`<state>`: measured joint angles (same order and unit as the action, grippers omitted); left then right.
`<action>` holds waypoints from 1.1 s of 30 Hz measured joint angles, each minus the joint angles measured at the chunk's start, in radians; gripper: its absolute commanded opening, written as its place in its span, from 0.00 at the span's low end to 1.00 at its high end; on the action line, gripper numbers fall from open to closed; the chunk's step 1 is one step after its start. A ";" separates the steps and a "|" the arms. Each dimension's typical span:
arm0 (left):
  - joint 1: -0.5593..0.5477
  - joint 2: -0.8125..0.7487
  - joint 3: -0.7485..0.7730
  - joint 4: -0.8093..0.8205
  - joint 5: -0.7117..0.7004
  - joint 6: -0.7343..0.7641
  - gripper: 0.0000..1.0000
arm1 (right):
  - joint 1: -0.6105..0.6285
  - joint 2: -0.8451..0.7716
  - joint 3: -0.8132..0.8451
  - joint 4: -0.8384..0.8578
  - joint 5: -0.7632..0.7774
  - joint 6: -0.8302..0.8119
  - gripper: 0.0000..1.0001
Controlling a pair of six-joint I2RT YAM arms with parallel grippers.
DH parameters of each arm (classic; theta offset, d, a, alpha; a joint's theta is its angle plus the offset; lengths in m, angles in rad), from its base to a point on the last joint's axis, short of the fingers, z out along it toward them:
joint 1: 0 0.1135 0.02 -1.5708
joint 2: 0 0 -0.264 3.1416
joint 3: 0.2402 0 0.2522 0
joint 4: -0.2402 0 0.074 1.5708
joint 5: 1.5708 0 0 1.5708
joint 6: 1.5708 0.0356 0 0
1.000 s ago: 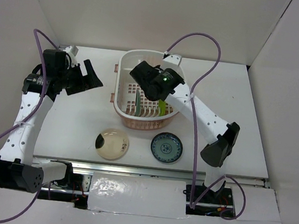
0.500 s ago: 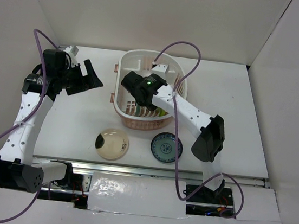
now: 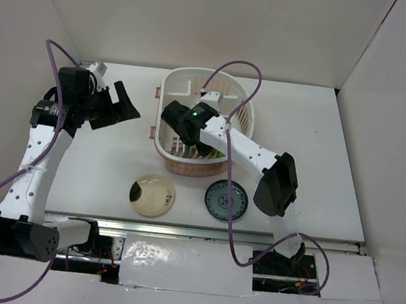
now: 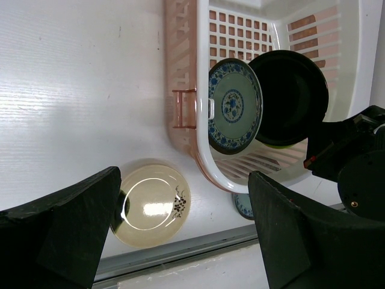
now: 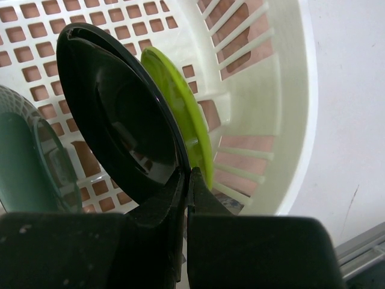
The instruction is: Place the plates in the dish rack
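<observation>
Our right tool (image 5: 187,176) is down inside the dish rack (image 5: 283,90), pinched on the black plate (image 5: 114,114). The green plate (image 5: 180,102) crowds its right and the teal plate (image 5: 24,162) its left. Our left tool (image 4: 183,205) has open bench (image 4: 78,90) beneath it, with only the tan plate (image 4: 150,205) there.

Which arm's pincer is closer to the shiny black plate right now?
The right pincer. It grips the black plate by its rim inside the dish rack; the left pincer hangs open outside the rack, off to its left.

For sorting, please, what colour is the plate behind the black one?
Round lime-green plate; right wrist view.
</observation>
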<state>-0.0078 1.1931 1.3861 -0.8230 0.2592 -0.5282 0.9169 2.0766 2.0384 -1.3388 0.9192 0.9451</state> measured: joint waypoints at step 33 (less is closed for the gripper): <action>0.000 0.000 0.000 -0.005 -0.001 0.002 0.99 | 0.046 0.043 0.030 -0.006 0.001 0.065 0.00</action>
<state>-0.0074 1.1931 1.3861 -0.8284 0.2581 -0.5262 0.9627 2.1193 2.0682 -1.3453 0.9203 1.0100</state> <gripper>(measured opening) 0.993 0.023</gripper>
